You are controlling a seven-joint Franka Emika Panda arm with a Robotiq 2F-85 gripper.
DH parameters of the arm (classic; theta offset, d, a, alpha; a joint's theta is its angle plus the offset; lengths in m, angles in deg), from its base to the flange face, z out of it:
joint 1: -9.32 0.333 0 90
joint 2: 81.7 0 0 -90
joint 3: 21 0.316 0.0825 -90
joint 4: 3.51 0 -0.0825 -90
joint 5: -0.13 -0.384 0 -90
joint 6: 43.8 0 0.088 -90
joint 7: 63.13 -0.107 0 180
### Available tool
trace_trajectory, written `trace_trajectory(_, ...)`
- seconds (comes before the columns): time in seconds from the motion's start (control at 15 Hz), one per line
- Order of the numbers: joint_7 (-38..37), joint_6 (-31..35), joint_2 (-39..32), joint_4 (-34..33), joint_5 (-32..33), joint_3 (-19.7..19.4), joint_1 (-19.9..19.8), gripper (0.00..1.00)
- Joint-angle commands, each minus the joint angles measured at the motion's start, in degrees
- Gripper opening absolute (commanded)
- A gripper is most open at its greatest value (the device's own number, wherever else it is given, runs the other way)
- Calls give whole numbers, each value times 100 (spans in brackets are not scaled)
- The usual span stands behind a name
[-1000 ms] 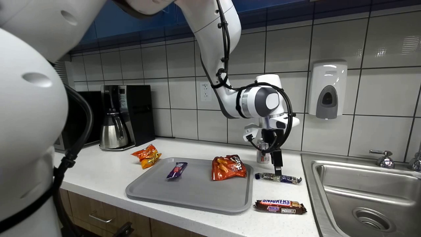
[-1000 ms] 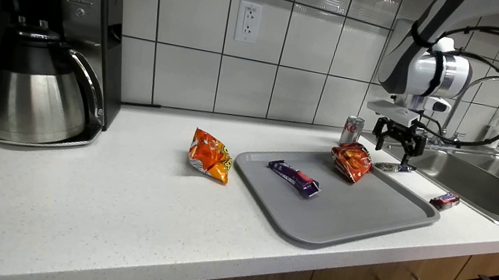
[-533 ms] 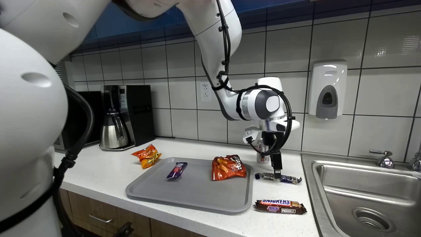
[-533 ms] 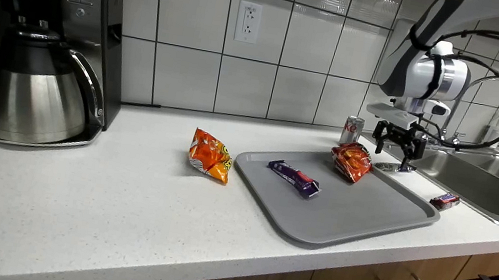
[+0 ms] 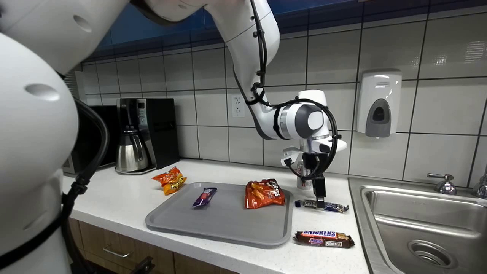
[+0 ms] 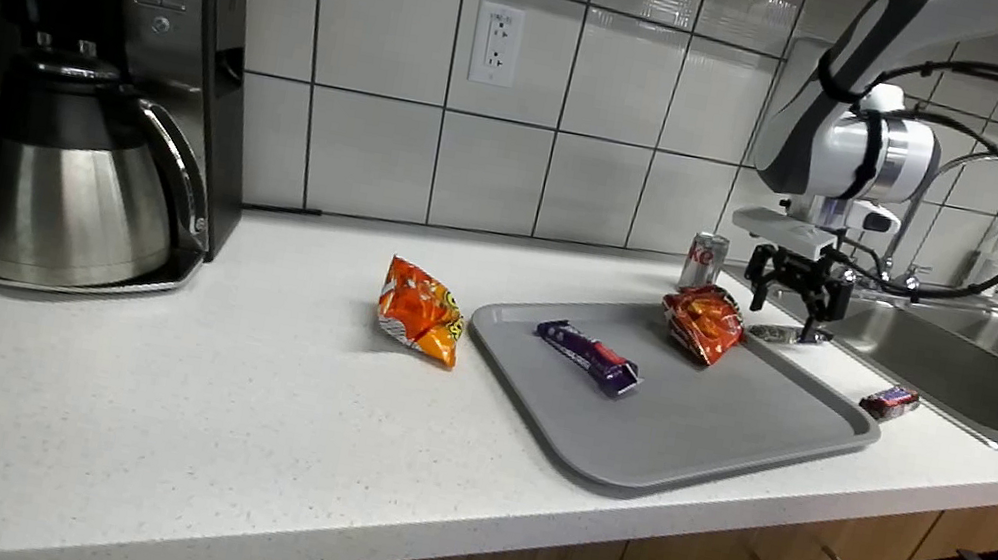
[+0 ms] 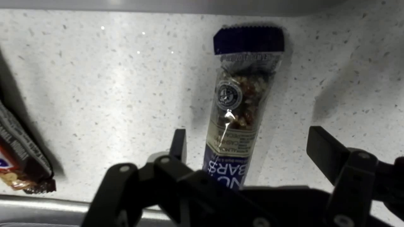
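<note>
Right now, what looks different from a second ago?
The gripper has come down slightly, lower over the nut bar, its jaws open on either side. Nothing was taken hold of or let go. The nut bar, Snickers bar, can, orange snack bag and gray tray, with its purple-wrapped bar and red snack bag, stayed put.

White counter (image 6: 232, 418) carries tray (image 6: 686, 433), nut bar (image 7: 239, 110), Snickers (image 5: 324, 239).

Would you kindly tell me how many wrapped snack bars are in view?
3: the nut bar below the open gripper, the Snickers bar on the counter, and the purple bar on the gray tray.
</note>
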Motion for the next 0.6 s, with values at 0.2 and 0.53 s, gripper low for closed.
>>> trace_trajectory(0.2,-85,-208,-64,-183,-58,24,-61,49)
trace_trajectory(0.53,-87,-212,-62,-190,-53,13,-64,12)
